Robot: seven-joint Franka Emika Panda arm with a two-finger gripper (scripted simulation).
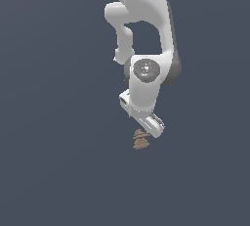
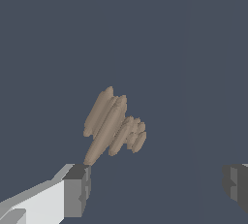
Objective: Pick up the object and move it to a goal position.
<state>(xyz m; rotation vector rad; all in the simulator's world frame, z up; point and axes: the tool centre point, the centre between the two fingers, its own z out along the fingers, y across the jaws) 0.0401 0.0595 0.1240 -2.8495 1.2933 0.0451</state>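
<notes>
The object [image 1: 141, 139] is a small tan-brown lumpy thing with jagged stacked tiers, lying on the dark grey floor just below the white arm's hand in the exterior view. In the wrist view the object [image 2: 112, 126] lies ahead of the fingers, nearer the white-and-grey finger [image 2: 75, 190] than the other grey fingertip [image 2: 237, 185]. My gripper [image 2: 156, 186] is open and empty, jaws wide apart, and stands just above the object without holding it. In the exterior view the gripper [image 1: 149, 128] hides part of the object's top.
The floor [image 1: 58, 161] is a plain dark grey-blue surface all around. The white arm [image 1: 141, 29] rises toward the top of the exterior view. No other objects show.
</notes>
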